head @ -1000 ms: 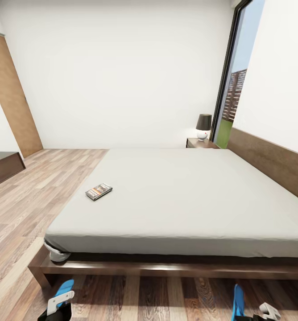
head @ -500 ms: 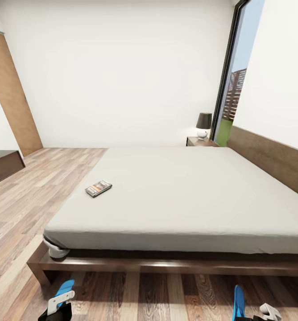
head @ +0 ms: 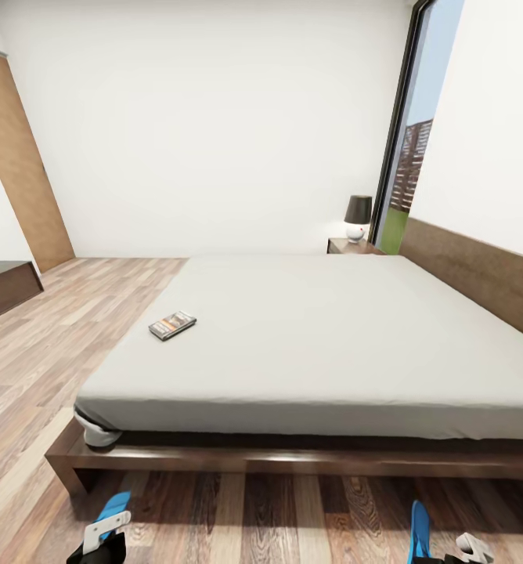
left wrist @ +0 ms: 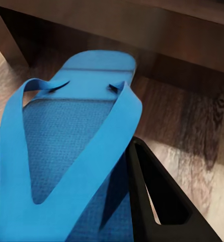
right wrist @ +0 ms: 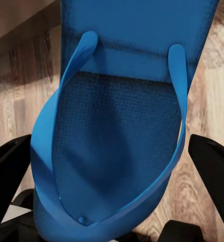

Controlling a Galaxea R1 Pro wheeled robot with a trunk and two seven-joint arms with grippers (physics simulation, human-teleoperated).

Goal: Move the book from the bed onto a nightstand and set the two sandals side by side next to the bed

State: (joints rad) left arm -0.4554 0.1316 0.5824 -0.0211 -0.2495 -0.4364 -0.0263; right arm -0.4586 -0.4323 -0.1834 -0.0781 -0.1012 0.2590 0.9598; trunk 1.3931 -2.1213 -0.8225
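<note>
The head view takes in the bedroom: the bed (head: 316,345) with its white mattress on a dark wooden frame, and the book (head: 172,324) lying flat on the mattress near the bed's left edge, well apart from everything else. At the far right corner of the bed, beside the headboard, stands the nightstand (head: 354,246) with a dark-shaded lamp (head: 358,217) on top, next to the tall window (head: 409,149). A low dark cabinet (head: 7,288) sits against the left wall. At the bottom edge of this view, above the plank floor (head: 293,517) just in front of the bed's near side, each arm shows low down with a blue sandal: the left sandal (head: 113,507) and the right sandal (head: 419,529). The wrist views give what the head view cannot: the left pincer (left wrist: 66,201) has its black fingers on either side of the left sandal's sole, gripping it with the thong strap up, and the right pincer (right wrist: 112,201) grips the right sandal in the same way, its fingers spread wide at the sole's edges, floor beneath.
</note>
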